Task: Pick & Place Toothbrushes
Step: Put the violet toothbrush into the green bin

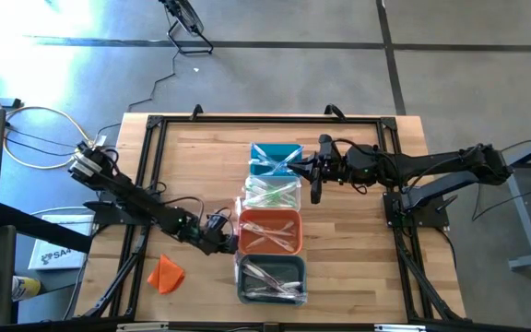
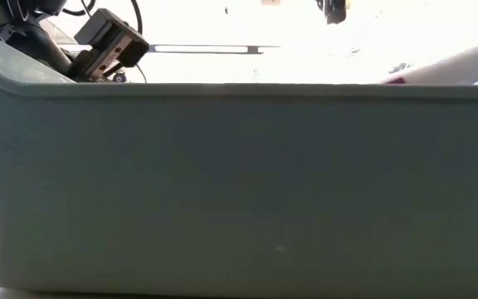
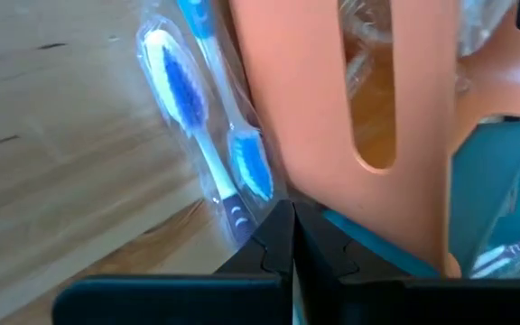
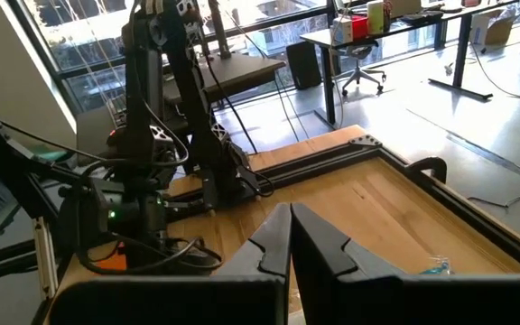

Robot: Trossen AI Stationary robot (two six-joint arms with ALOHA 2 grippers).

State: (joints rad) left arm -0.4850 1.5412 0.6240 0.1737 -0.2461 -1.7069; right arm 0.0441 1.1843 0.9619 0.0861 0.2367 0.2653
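Four bins stand in a row down the table's middle: teal (image 1: 275, 159), clear (image 1: 270, 192), orange (image 1: 268, 231) and grey (image 1: 270, 279), each with toothbrushes (image 1: 267, 238) inside. My left gripper (image 1: 230, 242) is shut, low at the orange bin's left wall (image 3: 332, 108). Just ahead of its fingertips (image 3: 290, 226), a clear-wrapped pack of two blue-bristled toothbrushes (image 3: 208, 149) lies on the wood against that wall. My right gripper (image 1: 316, 184) is shut, held level above the table at the right of the teal and clear bins, with nothing in it (image 4: 290, 226). My left gripper's shut fingertips (image 3: 278, 230) slant down to the near end of the wrapped pack (image 3: 240, 215), close beside the orange bin's wall. Whether they touch the wrap or the bin, I cannot tell.
An orange cloth-like lump (image 1: 166, 274) lies on the wood at the near left. A black frame (image 1: 265, 120) runs round the table's edges. The grey bin's wall (image 2: 239, 191) fills the low view. Bare wood lies left and right of the bins.
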